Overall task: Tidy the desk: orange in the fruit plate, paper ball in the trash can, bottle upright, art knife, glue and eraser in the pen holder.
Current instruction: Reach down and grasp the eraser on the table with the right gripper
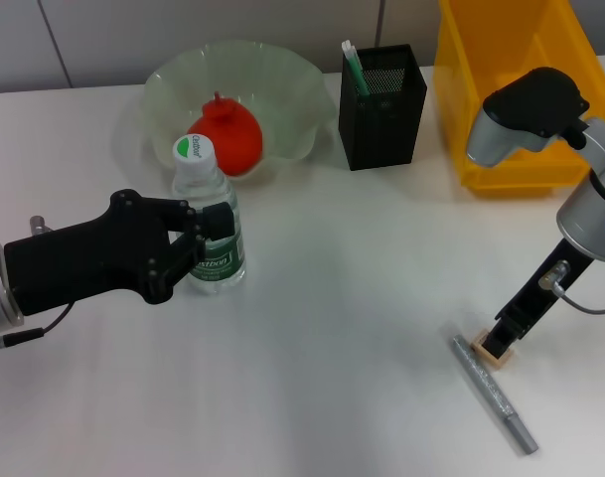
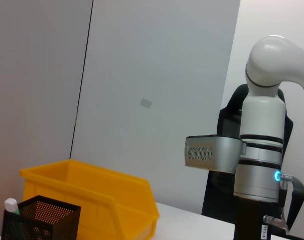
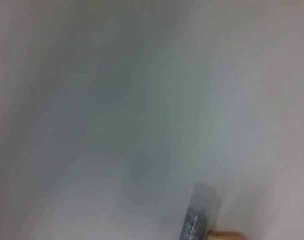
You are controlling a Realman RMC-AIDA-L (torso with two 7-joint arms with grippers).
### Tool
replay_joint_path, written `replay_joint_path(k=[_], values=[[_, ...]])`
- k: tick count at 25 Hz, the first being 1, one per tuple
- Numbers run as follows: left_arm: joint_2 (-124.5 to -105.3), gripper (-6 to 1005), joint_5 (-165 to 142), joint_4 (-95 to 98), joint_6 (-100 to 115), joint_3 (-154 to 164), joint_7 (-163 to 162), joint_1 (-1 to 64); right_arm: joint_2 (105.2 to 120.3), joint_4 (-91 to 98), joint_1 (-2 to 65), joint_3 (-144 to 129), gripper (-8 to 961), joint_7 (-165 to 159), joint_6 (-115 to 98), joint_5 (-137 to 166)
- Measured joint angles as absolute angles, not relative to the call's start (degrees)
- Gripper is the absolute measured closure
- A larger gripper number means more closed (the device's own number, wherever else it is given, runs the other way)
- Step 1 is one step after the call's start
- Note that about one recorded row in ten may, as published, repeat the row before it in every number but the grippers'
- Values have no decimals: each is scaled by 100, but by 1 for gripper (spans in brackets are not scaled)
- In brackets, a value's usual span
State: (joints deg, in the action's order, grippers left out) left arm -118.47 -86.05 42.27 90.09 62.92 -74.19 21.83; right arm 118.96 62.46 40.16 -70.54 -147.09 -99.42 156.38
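The bottle (image 1: 209,231) stands upright on the table, left of centre, with my left gripper (image 1: 197,245) shut on nothing in front of it. Behind it the orange (image 1: 228,137) lies in the fruit plate (image 1: 292,84). A white and green tube (image 1: 354,68), likely the glue, sticks out of the pen holder (image 1: 383,107), and its tip (image 2: 11,205) also shows in the left wrist view. My right gripper (image 1: 502,340) points down onto the eraser (image 1: 480,347) at the front right. The grey art knife (image 1: 494,395) lies just beside it. The paper ball is out of view.
The yellow trash can (image 1: 506,94) stands at the back right, right of the pen holder (image 2: 39,220). The left wrist view shows the trash can (image 2: 97,195) and my right arm (image 2: 259,160). The right wrist view shows the knife (image 3: 196,220) and an eraser corner (image 3: 224,235).
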Motion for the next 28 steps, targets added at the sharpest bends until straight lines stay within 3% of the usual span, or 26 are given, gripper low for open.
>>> replay_joint_path(k=[7,14,28], values=[[-11847,976,-8604,4227,9008,6292,-7417,2165,11900,6245,4037,-7074,664,-14671,-9915,15643],[-11847,976,-8604,4227,9010,6293,-7418,2168,11900,6213,4063,-7088,562,-14694,-9931,15644],[-11847,976,-8604,4225,9018,6293,-7418,2135,11900,5921,4158,-7093,557,-14723,-9835,15678]])
